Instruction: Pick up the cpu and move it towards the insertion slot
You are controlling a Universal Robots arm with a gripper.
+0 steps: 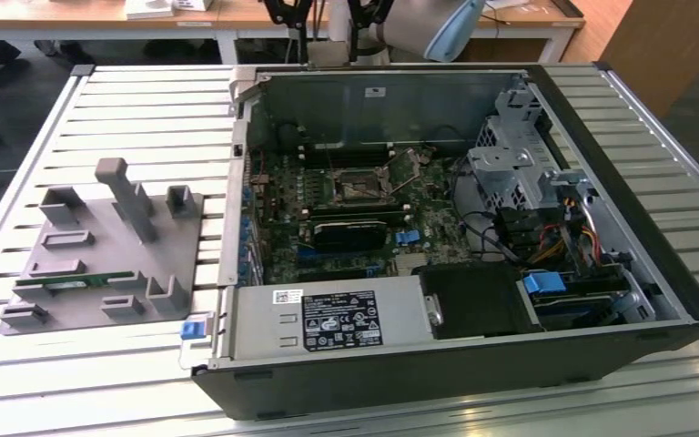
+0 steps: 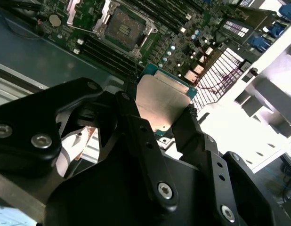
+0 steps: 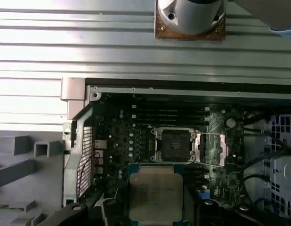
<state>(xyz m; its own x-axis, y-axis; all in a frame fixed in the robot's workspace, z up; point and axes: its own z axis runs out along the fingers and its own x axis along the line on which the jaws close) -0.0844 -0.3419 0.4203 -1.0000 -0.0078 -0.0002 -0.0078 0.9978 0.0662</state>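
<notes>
Cpu pinched by edges in gripper, hovering above motherboard still well away from insertion slot; likely light, stiff, fragile underside, best held by rim.

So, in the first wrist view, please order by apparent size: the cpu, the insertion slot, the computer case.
1. computer case, largest.
2. and 3. cpu and insertion slot: the cpu looks slightly bigger, but it is held in the gripper nearer the camera, so I would not rank them.
</notes>
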